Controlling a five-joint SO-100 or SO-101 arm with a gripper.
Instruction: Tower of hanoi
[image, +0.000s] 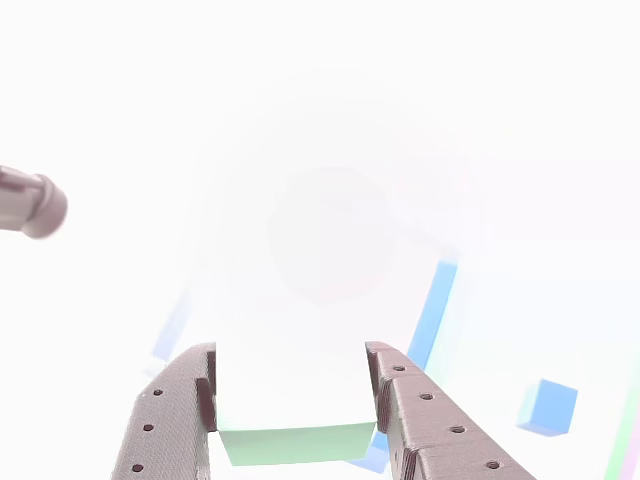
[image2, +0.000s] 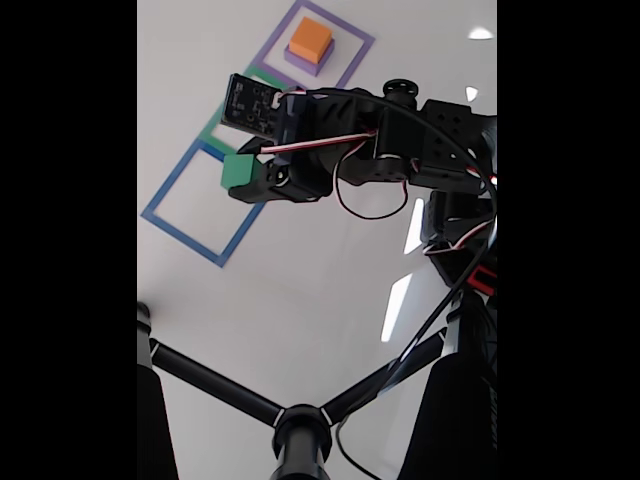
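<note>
- Between the two fingers of the end effector (image: 292, 400), seen in the other view, sits the green block (image: 295, 442), clamped on two opposite side faces.
- Fixed view: the end effector (image2: 262, 178) carries the green block (image2: 239, 171) clear of the white surface (image2: 300, 290), above the edge of the blue taped outline (image2: 190, 215) beside the green one.
- Handling, judged: matte plastic, rigid, light, not fragile; flat parallel sides suit a centred pinch, and an off-centre hold risks rotation.
- Appearance: green block is square, squat, plain-coloured, with crisp edges.
- Orange block (image2: 310, 39) sits stacked on the purple block (image2: 304, 62) inside the purple taped outline (image2: 352, 62), well apart from the end effector.
- Blue block (image: 548, 407) rests on the surface alone in the other view; that view is badly overexposed.
</note>
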